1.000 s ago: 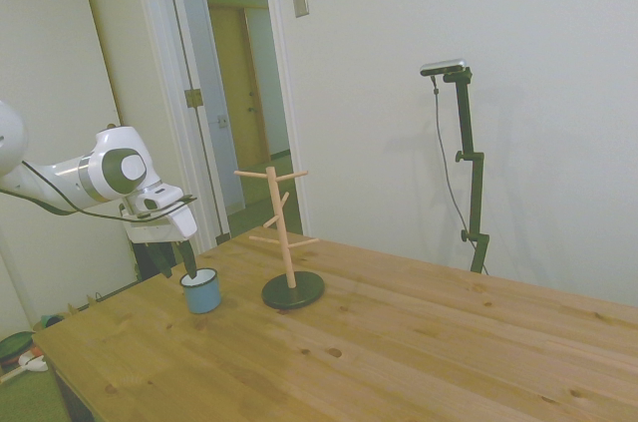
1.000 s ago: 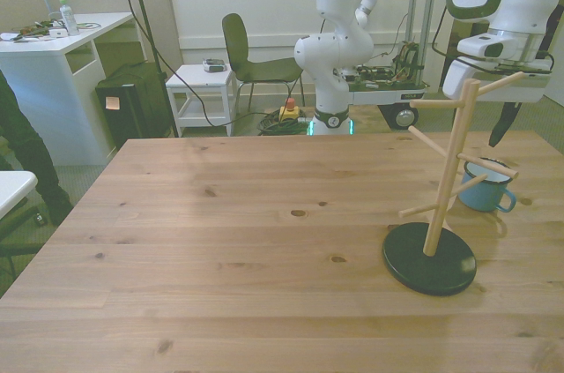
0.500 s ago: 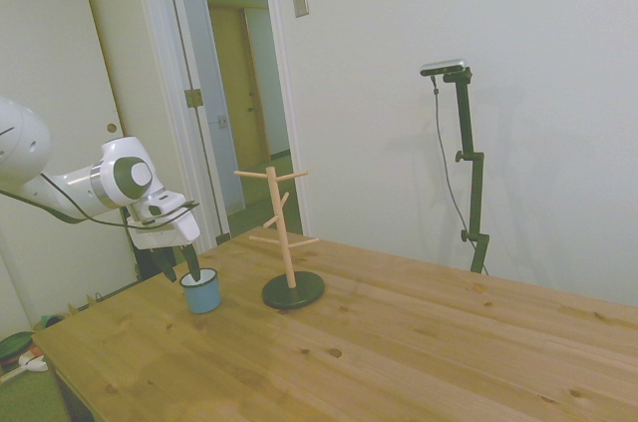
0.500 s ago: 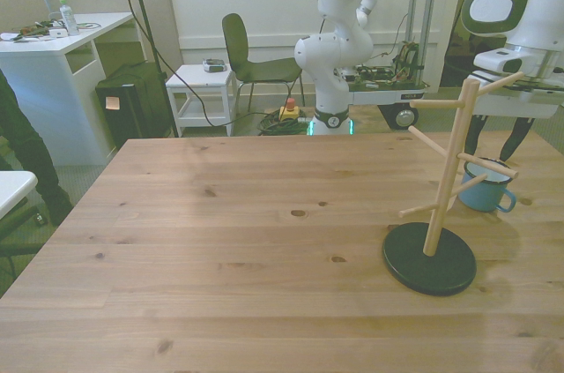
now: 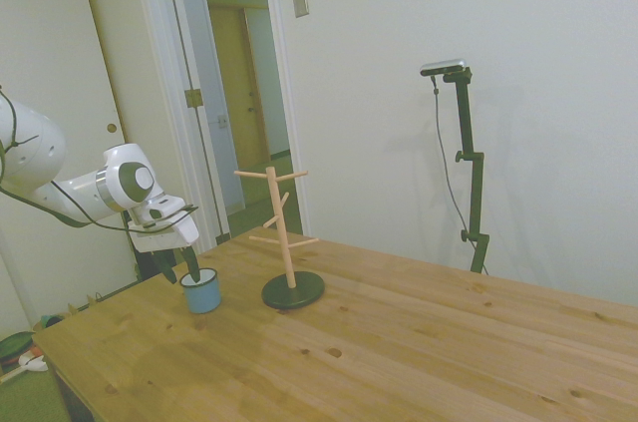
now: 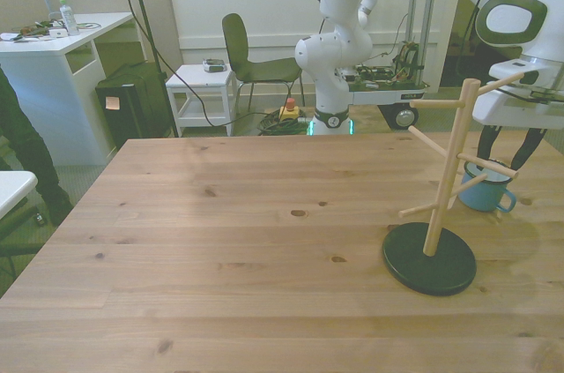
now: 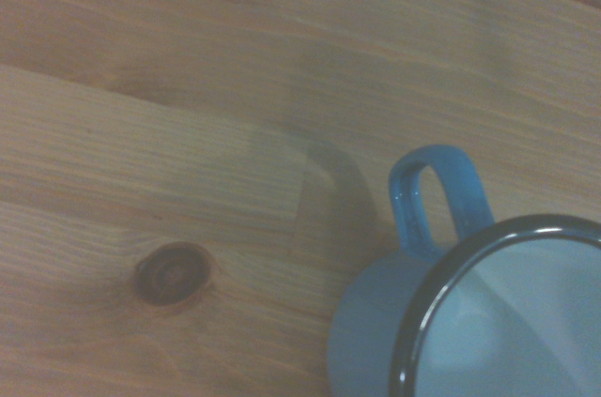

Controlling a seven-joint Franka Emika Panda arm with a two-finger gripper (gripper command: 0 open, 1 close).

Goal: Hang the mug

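Since a moment ago, my arm is coming lower, and my black two-finger gripper (image 5: 177,265) is now sitting right over the small light-blue metal mug (image 5: 201,291). My fingers are spread apart, one on each side of the mug's dark rim, and they are not squeezing anything. Under me, the mug is standing upright on the wooden table (image 6: 220,241), with its loop handle (image 7: 439,195) sticking out to the side. Just beside me and the mug, the tall wooden peg stand (image 6: 450,170) is standing on its round black base (image 6: 429,258).
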